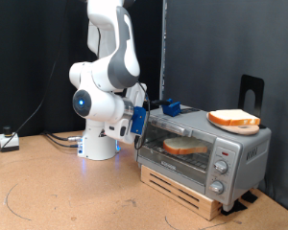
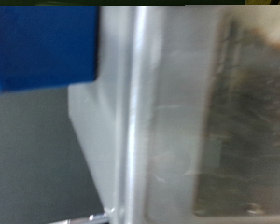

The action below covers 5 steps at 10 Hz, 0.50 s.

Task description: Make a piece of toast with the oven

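Toast (image 1: 185, 147) sits inside the oven (image 1: 204, 151), a flat pale-tan slice with a darker crust edge, lying on the rack behind the glass door, which looks closed. That oven is a boxy silver thing with a brushed-metal top and a side panel on the exterior view's right carrying round knobs (image 1: 220, 167). It rests on a low slatted wooden stand (image 1: 182, 189), which stands on the brown surface (image 1: 77, 196).

On top of the oven there's a second, thicker-looking slice (image 1: 235, 118) on a pale tan dish (image 1: 232, 125), toward the exterior view's right end.

Over at the oven's left end in the exterior view, the gripper (image 1: 167, 107) hangs right by the top corner, with blue blocky parts on it. Can't tell if the jaws are released or clenched, honestly. The wrist view is a blurry close-up: smooth grey metal of the oven (image 2: 168, 112) with a bright rounded edge, plus a blue finger pad (image 2: 42, 47) in one corner.

White glossy robot arm (image 1: 108, 72) stands behind, cables (image 1: 58, 139) trailing off on the surface.
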Tool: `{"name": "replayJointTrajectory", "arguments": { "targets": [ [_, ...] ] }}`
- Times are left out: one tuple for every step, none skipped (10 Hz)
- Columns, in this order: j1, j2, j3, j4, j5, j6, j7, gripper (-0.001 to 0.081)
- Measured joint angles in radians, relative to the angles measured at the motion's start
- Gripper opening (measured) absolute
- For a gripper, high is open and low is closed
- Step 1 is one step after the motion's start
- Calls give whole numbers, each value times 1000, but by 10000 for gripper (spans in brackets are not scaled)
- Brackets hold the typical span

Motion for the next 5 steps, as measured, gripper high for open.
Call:
{"name": "replayJointTrajectory", "arguments": {
  "targets": [
    [-19,9,-11,18,-1,20,29,807],
    [-37,23,-22,40,-25,32,66,807],
    [-53,43,-30,68,-67,30,110,807],
    [-66,67,-38,98,-109,28,159,807],
    [-75,102,-41,126,-136,26,200,807]
  ]
}}
